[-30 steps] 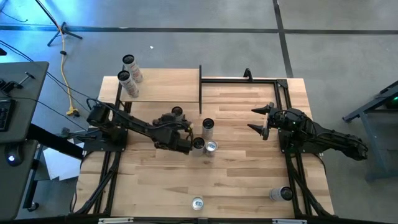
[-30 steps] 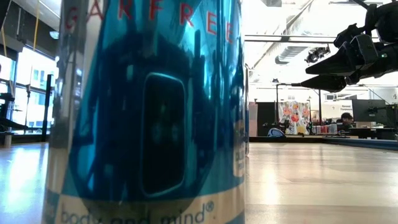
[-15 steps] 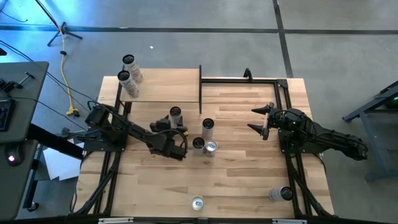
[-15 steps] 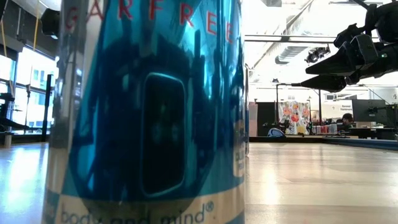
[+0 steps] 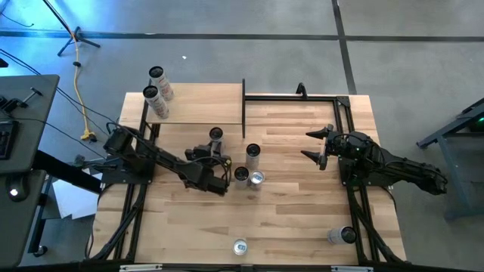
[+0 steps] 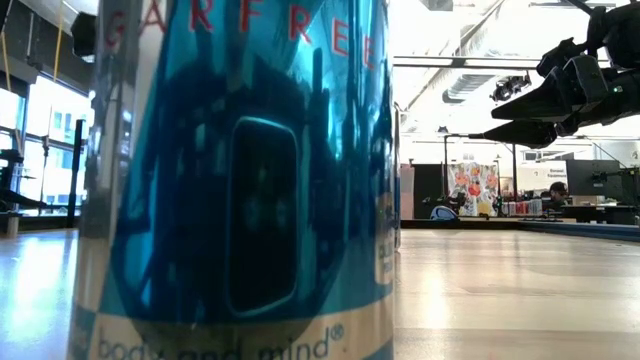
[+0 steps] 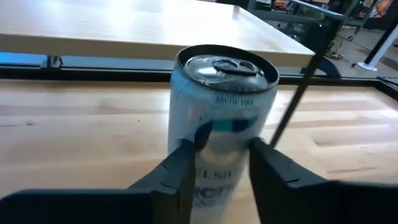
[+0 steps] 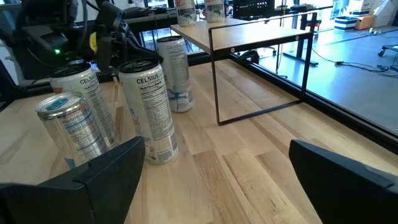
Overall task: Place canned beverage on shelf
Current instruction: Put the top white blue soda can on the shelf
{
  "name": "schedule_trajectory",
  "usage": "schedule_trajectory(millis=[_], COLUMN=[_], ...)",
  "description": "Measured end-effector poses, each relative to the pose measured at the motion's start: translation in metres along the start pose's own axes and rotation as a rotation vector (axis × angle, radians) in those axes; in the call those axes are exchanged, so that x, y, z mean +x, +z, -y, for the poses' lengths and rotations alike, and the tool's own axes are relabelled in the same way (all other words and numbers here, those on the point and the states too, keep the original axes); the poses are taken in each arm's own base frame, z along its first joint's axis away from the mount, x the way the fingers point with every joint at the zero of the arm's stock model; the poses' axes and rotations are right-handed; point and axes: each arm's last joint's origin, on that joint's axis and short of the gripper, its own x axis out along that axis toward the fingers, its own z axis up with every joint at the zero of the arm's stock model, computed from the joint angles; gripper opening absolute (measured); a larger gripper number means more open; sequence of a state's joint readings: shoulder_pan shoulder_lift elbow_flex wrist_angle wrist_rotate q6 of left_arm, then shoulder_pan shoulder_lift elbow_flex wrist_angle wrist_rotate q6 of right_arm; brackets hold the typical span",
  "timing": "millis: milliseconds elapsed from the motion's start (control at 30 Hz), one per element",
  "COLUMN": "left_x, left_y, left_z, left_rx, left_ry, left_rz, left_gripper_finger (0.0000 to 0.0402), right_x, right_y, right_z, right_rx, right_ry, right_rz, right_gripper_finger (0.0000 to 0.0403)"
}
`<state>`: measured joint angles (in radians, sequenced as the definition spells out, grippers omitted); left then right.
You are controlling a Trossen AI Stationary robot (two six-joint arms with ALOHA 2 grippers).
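A pale-blue and white beverage can (image 7: 221, 99) stands upright on the plank table, just in front of the shelf (image 5: 200, 104), a pale board on thin black posts. My left gripper (image 7: 221, 146) is closing in front of this can (image 5: 215, 134), reaching from the table's left side. Two more cans (image 5: 155, 85) stand at the shelf's left end. My right gripper (image 5: 318, 146) hovers open at the table's right with nothing between its fingers. My left gripper is level with the upper part of the can, which stands just beyond its two fingers (image 7: 177, 174). The fingers come nearly level from the table's left side. The can is upright, and the fingers hide its base.
Three cans (image 5: 249, 168) stand clustered mid-table, right of the can in front of my left gripper. One can (image 5: 240, 246) stands at the near edge, filling the low view, and another (image 5: 342, 236) is at the near right. A bare black frame (image 5: 299, 96) runs along the far right.
My left gripper has stayed in about the same place and has nearly shut its fingers in front of the can. The can stays upright in about the same spot.
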<state>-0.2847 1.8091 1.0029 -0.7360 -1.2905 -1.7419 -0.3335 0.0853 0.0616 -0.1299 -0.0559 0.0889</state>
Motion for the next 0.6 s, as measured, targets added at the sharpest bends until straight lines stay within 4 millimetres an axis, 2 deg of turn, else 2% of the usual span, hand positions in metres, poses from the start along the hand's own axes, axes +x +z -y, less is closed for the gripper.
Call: schedule_trajectory(millis=[200, 433, 533, 600], left_x=[-0.0040, -0.0036, -0.0036, -0.0037], left_y=[0.0052, 0.0068, 0.0066, 0.0064], left_z=[0.0073, 0.0104, 0.0096, 0.0089], left_rx=[0.034, 0.040, 0.027, 0.016], left_ry=[-0.010, -0.001, 0.004, 0.009], left_rz=[-0.011, -0.071, -0.082, -0.091], left_gripper_finger=[0.0075, 0.0010, 0.0003, 0.0014], right_x=[0.0000, 0.0000, 0.0000, 0.0000], right_y=[0.0000, 0.0000, 0.0000, 0.0000], right_z=[0.0000, 0.0000, 0.0000, 0.0000], right_rx=[0.000, 0.000, 0.000, 0.000], right_ry=[0.000, 0.000, 0.000, 0.000], right_rz=[0.000, 0.000, 0.000, 0.000], right_gripper_finger=[0.0387, 0.0387, 0.0387, 0.0387])
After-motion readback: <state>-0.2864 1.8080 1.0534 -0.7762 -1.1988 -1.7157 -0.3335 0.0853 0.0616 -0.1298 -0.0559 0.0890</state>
